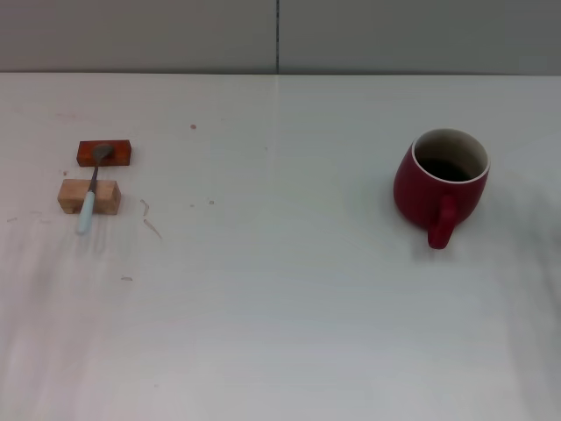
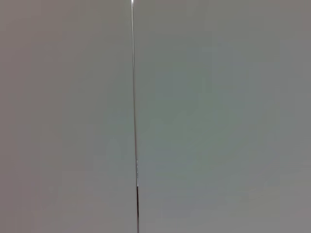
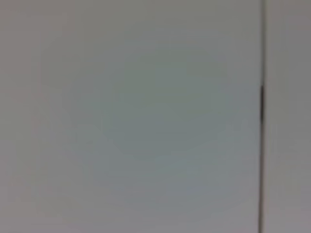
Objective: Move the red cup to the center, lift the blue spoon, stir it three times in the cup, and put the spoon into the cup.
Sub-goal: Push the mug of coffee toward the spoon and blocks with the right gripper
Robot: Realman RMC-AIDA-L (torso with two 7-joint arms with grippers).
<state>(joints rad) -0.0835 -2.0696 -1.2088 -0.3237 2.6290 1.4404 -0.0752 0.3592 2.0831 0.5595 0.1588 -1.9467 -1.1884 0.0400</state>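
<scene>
The red cup [image 1: 441, 181] stands upright on the right side of the white table, its handle [image 1: 442, 225] turned toward the front. Its rim is pale and its inside dark. The blue spoon [image 1: 90, 193] lies at the left, its grey bowl resting on an orange-red block [image 1: 104, 153] and its light-blue handle across a tan wooden block [image 1: 89, 196]. Neither gripper shows in the head view. Both wrist views show only a plain grey wall with a thin vertical seam [image 2: 135, 145].
The white table [image 1: 280, 289] runs back to a grey wall [image 1: 175, 35] with a vertical seam. A few small marks dot the table near the blocks.
</scene>
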